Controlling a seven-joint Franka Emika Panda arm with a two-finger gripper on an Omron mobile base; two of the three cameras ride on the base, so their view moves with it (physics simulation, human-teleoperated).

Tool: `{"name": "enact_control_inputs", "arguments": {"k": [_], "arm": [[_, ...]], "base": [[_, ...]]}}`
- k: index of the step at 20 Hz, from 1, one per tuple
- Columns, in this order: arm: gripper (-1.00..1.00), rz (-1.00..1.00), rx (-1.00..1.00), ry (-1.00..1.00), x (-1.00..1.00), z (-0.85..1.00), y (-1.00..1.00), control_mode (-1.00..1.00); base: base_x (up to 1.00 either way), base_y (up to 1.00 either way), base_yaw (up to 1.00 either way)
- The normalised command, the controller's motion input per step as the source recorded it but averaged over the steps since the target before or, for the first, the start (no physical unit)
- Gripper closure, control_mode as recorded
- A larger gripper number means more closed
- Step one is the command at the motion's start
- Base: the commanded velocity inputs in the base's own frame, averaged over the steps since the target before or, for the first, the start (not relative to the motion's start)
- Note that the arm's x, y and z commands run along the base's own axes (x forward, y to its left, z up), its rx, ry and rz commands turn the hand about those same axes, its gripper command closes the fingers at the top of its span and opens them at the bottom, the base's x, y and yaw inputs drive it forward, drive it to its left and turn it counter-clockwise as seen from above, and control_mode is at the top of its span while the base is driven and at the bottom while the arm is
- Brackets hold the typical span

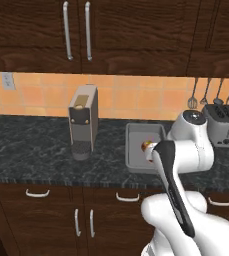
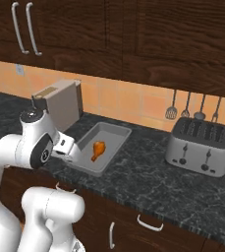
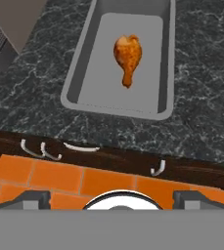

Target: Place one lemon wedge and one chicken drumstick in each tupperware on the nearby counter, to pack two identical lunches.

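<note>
right up front in the base views is the arm's white body, rising from the base and folding at a raised elbow over the counter edge (image 1: 46, 172). the forearm reaches toward the near lip of the tupperware (image 2: 115, 129), and the gripper (image 2: 73, 153) hangs at that near end, above the drawer fronts. its two finger tips (image 3: 33, 199) stand far apart at the bottom corners of the hand view — jaws spread wide, nothing between them, nothing held.

the chicken drumstick (image 3: 128, 56) lies on the floor of the tupperware, well clear of the fingers, out ahead of them past the counter edge and roughly centred between the two tips. it sits toward the far half of the container, away from the near rim, not touching any wall. its long axis runs along the length of the tupperware: in the hand view the fat meaty end points away from the gripper and the thin bone end tapers back toward it.

the tupperware itself lies flat on the black speckled counter, its long side running front to back, between the coffee machine (image 1: 83, 120) and the steel toaster (image 2: 198, 146) — near the machine, well apart from the toaster. utensils (image 2: 185, 110) hang on the orange tiled wall (image 1: 136, 102) above the toaster. curved silver handles (image 3: 79, 146) show on the dark drawers below the counter edge.
</note>
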Motion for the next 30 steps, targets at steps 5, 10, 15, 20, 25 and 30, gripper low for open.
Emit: {"name": "enact_control_inputs", "arguments": {"k": [5, 10, 15, 20, 25, 30], "arm": [[-1.00, 0.00, 0.00, 0.00, 0.00, 0.00, 0.00, 1.00], [-1.00, 0.00, 0.00, 0.00, 0.00, 0.00, 0.00, 1.00], [-1.00, 0.00, 0.00, 0.00, 0.00, 0.00, 0.00, 1.00], [-1.00, 0.00, 0.00, 0.00, 0.00, 0.00, 0.00, 1.00], [-1.00, 0.00, 0.00, 0.00, 0.00, 0.00, 0.00, 1.00], [-1.00, 0.00, 0.00, 0.00, 0.00, 0.00, 0.00, 1.00]], "base": [[-1.00, -0.46, -0.22], [-0.65, -0.58, -0.54], [-0.42, -0.53, -0.69], [-0.15, -0.69, -0.65], [0.00, -0.95, -0.53], [0.14, -1.00, -0.23]]}}
